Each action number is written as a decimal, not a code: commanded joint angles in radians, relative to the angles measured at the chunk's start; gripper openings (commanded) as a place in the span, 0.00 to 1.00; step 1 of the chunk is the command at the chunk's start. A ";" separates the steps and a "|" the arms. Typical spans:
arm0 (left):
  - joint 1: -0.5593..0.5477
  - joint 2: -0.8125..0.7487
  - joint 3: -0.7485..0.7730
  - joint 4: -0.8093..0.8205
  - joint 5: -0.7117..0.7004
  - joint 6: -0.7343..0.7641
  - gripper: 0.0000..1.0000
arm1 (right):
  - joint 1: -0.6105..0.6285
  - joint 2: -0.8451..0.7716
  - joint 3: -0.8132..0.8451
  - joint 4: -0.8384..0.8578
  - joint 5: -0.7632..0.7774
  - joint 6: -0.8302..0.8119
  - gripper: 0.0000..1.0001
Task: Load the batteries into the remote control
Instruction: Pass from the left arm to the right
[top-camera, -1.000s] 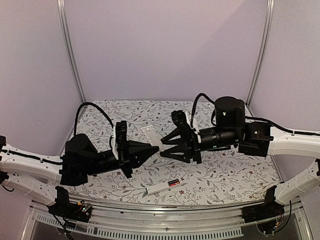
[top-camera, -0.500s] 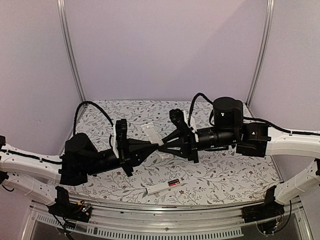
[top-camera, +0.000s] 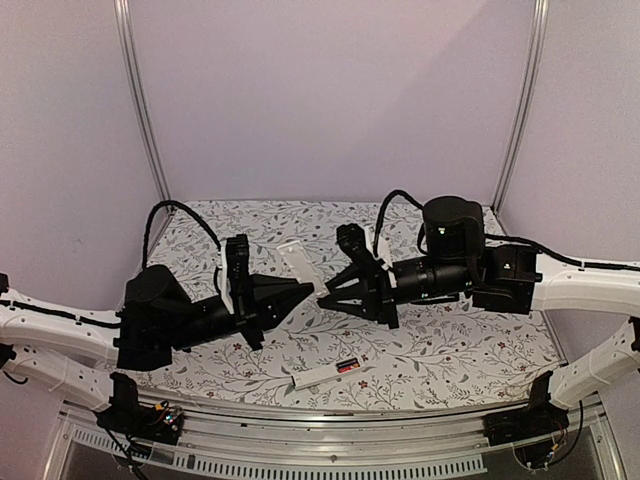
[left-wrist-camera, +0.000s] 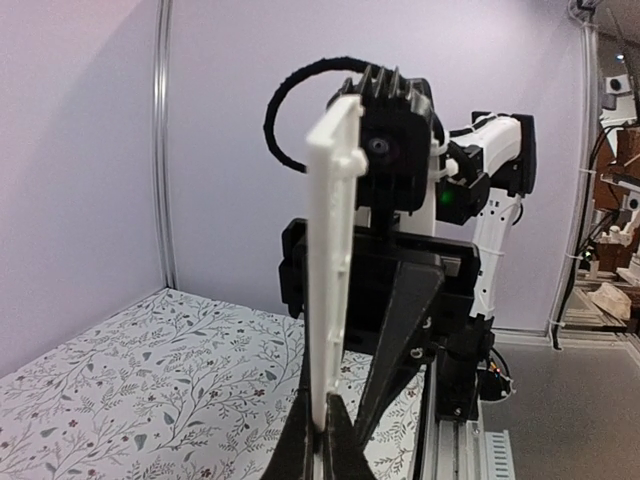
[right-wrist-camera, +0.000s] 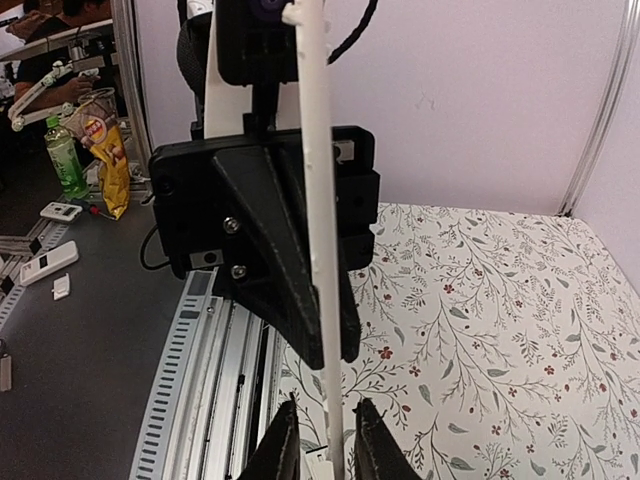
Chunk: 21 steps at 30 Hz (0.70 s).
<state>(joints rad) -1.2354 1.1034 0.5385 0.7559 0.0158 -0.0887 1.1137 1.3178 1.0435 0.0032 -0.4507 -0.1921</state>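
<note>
The left gripper (top-camera: 303, 289) and right gripper (top-camera: 321, 292) are meeting tip to tip at the center of the top view, above the floral counter (top-camera: 450, 350). The remote's battery cover is standing between them as a white bar. It is tilting up and to the left from the tips, clear of the counter.

The left wrist view is showing the cover nearly edge-on, upright and rising from the bottom center to the upper middle of the frame. The left jaws are clenched on its lower end, with both fingers (left-wrist-camera: 300, 450) pressing against the plastic. The right gripper's black body is filling the frame directly behind the bar.

The right wrist view is showing the same bar edge-on, as a thin white strip (right-wrist-camera: 318, 200). The right jaws are flanking its lower end, one finger (right-wrist-camera: 283, 440) on each side. A narrow gap is showing on both sides, so it is not possible to tell whether they are gripping.

Only the top view is showing the batteries (top-camera: 348, 366). The red one and the dark one are lying together at lower center, in the right end of the white remote control.
</note>
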 joint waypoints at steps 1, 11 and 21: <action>-0.017 -0.010 0.003 -0.006 -0.005 0.013 0.00 | 0.007 -0.001 0.032 -0.032 0.018 -0.005 0.17; -0.016 -0.015 -0.001 0.000 -0.005 0.008 0.00 | 0.007 0.014 0.026 -0.046 0.025 -0.016 0.12; -0.016 -0.008 -0.006 0.017 -0.005 0.000 0.00 | 0.007 0.010 0.030 -0.054 0.031 -0.014 0.00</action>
<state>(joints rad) -1.2362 1.1034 0.5381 0.7570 0.0147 -0.0898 1.1141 1.3243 1.0538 -0.0326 -0.4358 -0.2058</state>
